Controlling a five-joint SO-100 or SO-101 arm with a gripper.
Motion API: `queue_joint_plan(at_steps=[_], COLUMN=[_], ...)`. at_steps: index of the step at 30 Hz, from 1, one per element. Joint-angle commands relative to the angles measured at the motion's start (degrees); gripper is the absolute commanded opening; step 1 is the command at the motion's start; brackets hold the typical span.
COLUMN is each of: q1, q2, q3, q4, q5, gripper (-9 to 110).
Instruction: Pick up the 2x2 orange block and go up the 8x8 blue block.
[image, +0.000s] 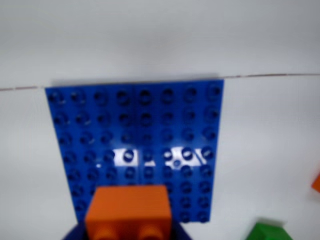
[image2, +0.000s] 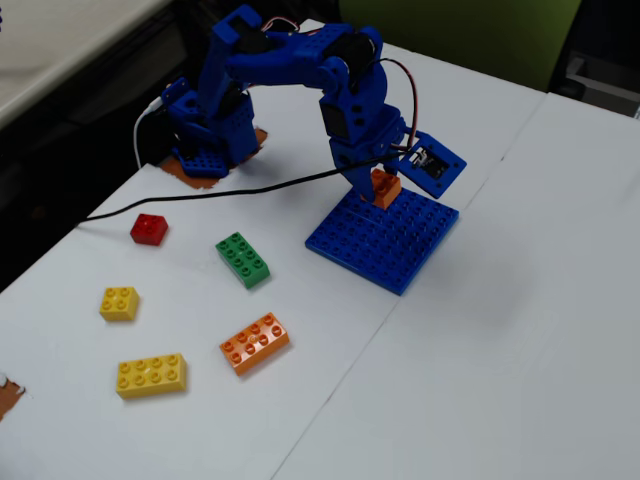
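the pick is done, judging by how things lie: the tool (image2: 384, 190) is pinching the 2x2 orange block (image2: 385, 188), and no small orange square lies loose on the counter (image2: 520, 300). in the fixed view the block hangs at the end of the blue arm (image2: 300, 60), over the near-arm edge of the 8x8 blue block (image2: 385, 237). whether its underside already touches the studs or sits just above them cannot be told from this angle.

in the wrist view the orange block (image: 129, 215) fills the bottom of the frame, with the blue plate (image: 135, 145) spread out beyond it, so the carry has brought the block over one edge of the plate, not its middle. the plate lies flat on the counter and shows no other brick on it.

what is left, as a judgement: settle the block onto the studs, press it home, then let go and pull away. the carry looks close to its end.

the other bricks sit well apart from the plate and look untouched: a red brick (image2: 149, 229), a green brick (image2: 243, 259), a small yellow brick (image2: 119, 303), a long yellow brick (image2: 151, 375) and a long orange brick (image2: 255, 342).
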Motion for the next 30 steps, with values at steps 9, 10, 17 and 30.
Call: queue_joint_plan(at_steps=[9,10,17,30], q1=[-0.1,0.0,0.2,0.3], q2=[0.5,0.5,0.5,0.5], q3=[-2.9,-2.9,-2.9,-2.9], q4=[0.6,0.7,0.6,0.6], q5=[0.7,0.8,1.1,1.8], gripper=[0,0,0,0])
